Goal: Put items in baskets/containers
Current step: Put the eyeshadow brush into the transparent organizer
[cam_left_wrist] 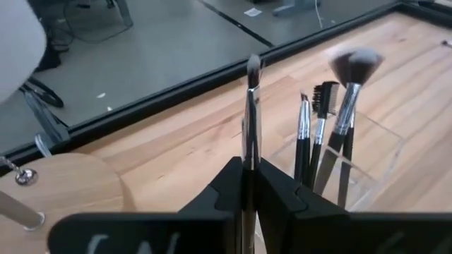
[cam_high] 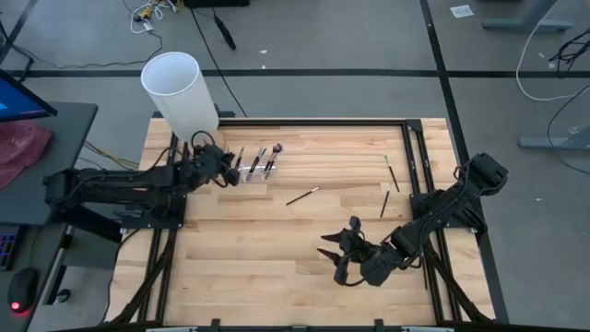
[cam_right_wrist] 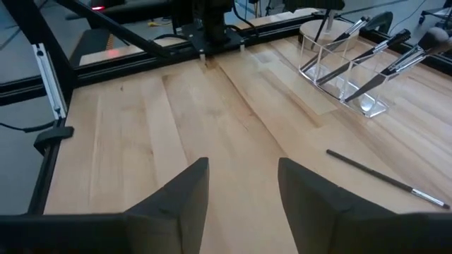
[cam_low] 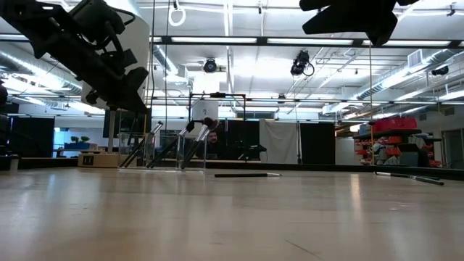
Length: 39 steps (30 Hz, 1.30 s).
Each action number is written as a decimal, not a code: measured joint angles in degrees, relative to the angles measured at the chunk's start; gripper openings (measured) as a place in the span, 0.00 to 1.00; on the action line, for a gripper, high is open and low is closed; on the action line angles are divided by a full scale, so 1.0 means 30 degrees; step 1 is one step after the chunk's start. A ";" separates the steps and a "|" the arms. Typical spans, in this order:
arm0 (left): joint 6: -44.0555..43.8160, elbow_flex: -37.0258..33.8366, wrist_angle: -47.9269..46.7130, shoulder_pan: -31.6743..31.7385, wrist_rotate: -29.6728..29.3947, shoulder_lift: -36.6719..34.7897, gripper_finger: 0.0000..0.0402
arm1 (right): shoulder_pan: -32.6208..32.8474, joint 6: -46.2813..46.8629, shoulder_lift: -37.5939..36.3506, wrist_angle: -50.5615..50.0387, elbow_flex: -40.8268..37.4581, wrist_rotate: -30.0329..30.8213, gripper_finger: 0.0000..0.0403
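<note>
From above we see the left gripper (cam_high: 221,169) beside the clear holder (cam_high: 261,170), right gripper (cam_high: 343,259) near the table's front. The left wrist view shows fingers pinching a brush (cam_left_wrist: 251,113) upright. In the right wrist view, jaws gape, empty, another brush (cam_right_wrist: 385,180) lying loose

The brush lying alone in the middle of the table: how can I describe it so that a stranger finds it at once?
Start at the tall white cylinder at the table's far left corner; beside it the clear holder has brushes standing in it. Just toward the table's middle from the holder lies the single brush, flat on the wood and slanted. Unlike the two brushes by the right rail, it lies mid-table.
</note>
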 joint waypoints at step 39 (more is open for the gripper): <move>0.0682 0.5336 -0.5012 -0.1799 0.4361 0.0000 0.34 | -0.0204 0.0460 -0.0022 0.0347 -0.1188 -0.0010 0.43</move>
